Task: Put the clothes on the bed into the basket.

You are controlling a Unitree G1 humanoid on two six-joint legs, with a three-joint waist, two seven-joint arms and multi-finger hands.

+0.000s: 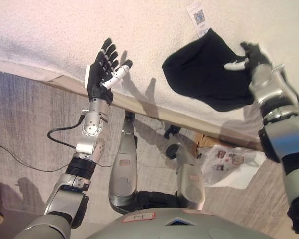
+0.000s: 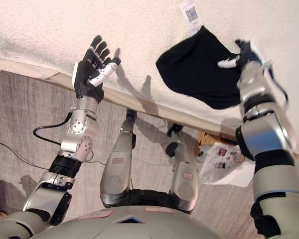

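Note:
A black garment point(image 1: 204, 74) is bunched on the white bed cover point(image 1: 65, 30) at the upper right. My right hand point(image 1: 249, 57) is at its right edge, fingers and white-tipped thumb open at the cloth. My left hand point(image 1: 104, 72) is raised over the bed's near edge at the left, open with fingers spread and holding nothing. It is well apart from the garment. No basket shows in either view.
The bed's wooden side rail point(image 1: 139, 104) runs diagonally across the view. A white printed tag point(image 1: 198, 17) lies on the cover just above the garment. A white plastic bag point(image 1: 229, 167) lies on the grey floor under the bed's edge at the right.

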